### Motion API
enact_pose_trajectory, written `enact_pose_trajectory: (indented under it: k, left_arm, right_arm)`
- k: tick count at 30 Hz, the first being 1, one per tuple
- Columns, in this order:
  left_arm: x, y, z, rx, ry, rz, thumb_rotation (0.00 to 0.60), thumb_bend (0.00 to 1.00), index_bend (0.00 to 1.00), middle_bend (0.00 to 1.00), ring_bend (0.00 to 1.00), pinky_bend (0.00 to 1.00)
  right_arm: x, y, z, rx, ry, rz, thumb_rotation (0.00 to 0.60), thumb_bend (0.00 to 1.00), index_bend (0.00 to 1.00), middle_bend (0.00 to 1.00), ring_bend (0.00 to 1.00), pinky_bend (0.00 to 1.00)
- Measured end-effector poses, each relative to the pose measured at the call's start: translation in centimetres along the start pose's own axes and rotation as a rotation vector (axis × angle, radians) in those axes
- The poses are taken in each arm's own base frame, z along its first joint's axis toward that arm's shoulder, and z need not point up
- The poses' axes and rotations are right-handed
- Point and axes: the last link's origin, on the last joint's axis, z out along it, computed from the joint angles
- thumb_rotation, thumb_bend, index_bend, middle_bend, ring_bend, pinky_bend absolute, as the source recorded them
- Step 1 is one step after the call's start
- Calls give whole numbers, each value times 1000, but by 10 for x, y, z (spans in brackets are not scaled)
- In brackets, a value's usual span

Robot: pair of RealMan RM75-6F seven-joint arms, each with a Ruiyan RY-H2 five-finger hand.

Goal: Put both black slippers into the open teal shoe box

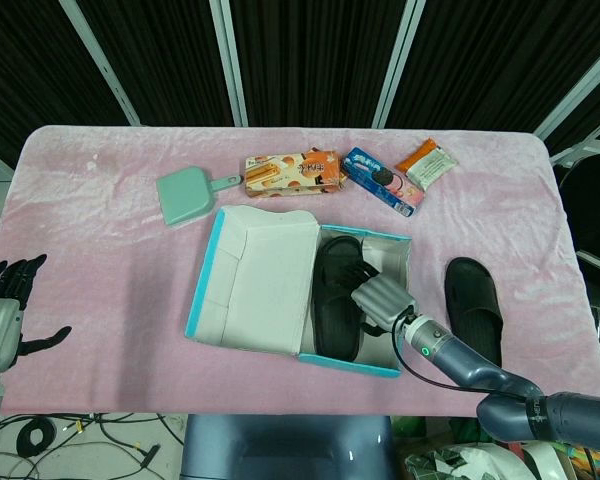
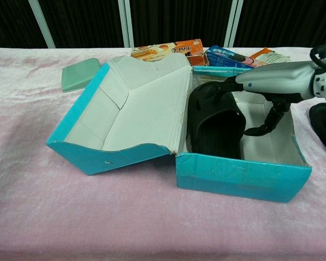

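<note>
While one black slipper (image 1: 335, 297) lay flat inside the open teal shoe box (image 1: 355, 363), toe toward the far wall, the second slipper (image 1: 473, 304) sat on the pink table (image 1: 110, 280) just to the right of the box, sole down. Over the box's right half hovered the right robot hand (image 1: 381, 298), fingers spread and curved downward, gripping nothing, its fingertips near the boxed slipper's strap. Leaning out to the left, the box's white-lined lid (image 1: 260, 281) stood open. Behind the box lay a pale green dustpan (image 1: 188, 195), an orange snack carton (image 1: 292, 172), a blue biscuit pack (image 1: 381, 181) and a small orange packet (image 1: 426, 162), all well apart from both slippers. Over the table's left end waited the left robot hand (image 1: 4, 319), open, fingers apart, holding nothing. From the chest view the hand's thumb (image 2: 269, 120) hung down inside the box beside the slipper (image 2: 214, 124), apart from it; only the head view showed the left hand and the whole outside slipper.
</note>
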Motion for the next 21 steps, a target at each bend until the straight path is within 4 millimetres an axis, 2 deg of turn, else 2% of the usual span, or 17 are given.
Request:
enact_pose_trajectory:
  k: [6, 10, 14, 17, 21]
  left_arm:
    - [-2, 1, 2, -3, -7, -2, 600, 0, 0, 115, 63, 0]
    - [-2, 3, 5, -9, -6, -3, 600, 0, 0, 115, 63, 0]
    - [-1, 3, 6, -14, -4, 0, 600, 0, 0, 115, 63, 0]
    - [0, 4, 6, -15, -1, 2, 600, 0, 0, 115, 63, 0]
    - [1, 5, 6, -19, 0, 3, 600, 0, 0, 115, 63, 0]
  right_arm:
    - [12, -16, -8, 56, 26, -8, 600, 240, 114, 164, 0, 28]
    - [23, -11, -19, 46, 72, -26, 600, 240, 114, 164, 0, 27]
    - [35, 5, -36, -16, 132, -42, 600, 240, 113, 161, 0, 28]
    - [42, 25, -52, -96, 161, -51, 600, 240, 105, 156, 0, 27]
    - [39, 55, -73, -221, 154, -17, 600, 231, 89, 138, 0, 28]
